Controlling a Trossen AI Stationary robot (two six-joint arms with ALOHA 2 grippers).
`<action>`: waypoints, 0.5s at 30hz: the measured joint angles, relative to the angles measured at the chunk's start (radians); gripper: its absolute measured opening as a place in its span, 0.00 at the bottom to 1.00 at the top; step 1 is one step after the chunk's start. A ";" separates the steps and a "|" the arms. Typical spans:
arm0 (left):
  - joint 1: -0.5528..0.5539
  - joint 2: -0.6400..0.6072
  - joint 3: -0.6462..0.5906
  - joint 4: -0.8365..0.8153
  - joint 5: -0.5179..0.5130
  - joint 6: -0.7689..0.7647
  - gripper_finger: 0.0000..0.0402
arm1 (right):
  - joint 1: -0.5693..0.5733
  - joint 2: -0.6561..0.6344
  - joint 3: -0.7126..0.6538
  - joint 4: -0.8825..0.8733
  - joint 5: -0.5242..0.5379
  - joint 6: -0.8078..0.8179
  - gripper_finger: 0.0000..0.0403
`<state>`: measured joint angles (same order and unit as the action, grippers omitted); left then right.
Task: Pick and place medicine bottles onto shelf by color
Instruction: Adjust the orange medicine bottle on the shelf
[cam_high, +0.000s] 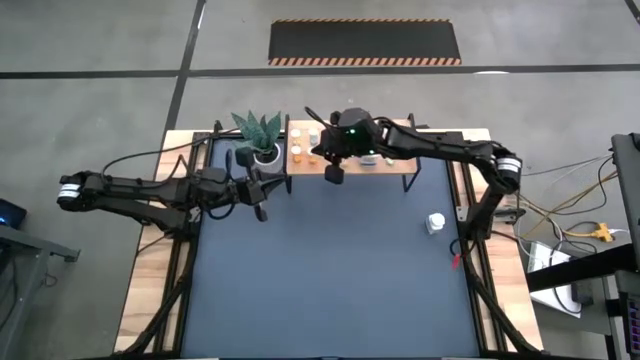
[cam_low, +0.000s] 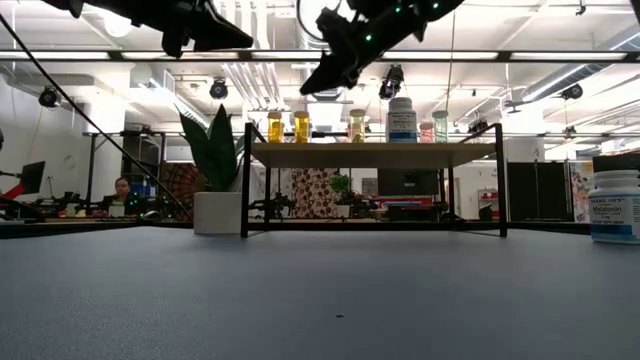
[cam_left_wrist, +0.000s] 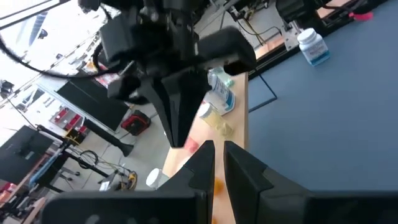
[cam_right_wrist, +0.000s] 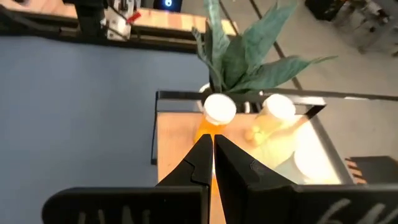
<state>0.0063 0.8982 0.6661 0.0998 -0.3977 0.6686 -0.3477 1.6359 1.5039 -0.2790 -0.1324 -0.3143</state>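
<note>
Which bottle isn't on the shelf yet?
The white bottle with the blue label, standing alone on the tabletop near its right edge. All the others stand on the shelf.

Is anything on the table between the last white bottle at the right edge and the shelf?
Nothing visible: bare tabletop lies between the white bottle and the shelf. The right claw hangs shut above the shelf's front edge.

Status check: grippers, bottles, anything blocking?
Right gripper shut, empty, over the shelf. Left gripper shut, waiting near the plant. One white bottle still on the table. Nothing blocking.
</note>
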 joint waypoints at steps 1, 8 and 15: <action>0.000 0.000 -0.001 -0.002 0.000 0.004 0.04 | 0.000 0.010 0.003 -0.001 0.000 0.000 0.02; 0.000 0.000 -0.002 0.001 -0.002 0.020 0.04 | -0.003 0.042 0.014 0.008 0.007 0.000 0.02; 0.000 0.000 -0.002 0.001 -0.003 0.020 0.04 | -0.010 0.042 0.014 0.007 0.047 -0.011 0.02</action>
<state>0.0063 0.8982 0.6643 0.1005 -0.4004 0.6884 -0.3580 1.6779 1.5177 -0.2718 -0.0856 -0.3256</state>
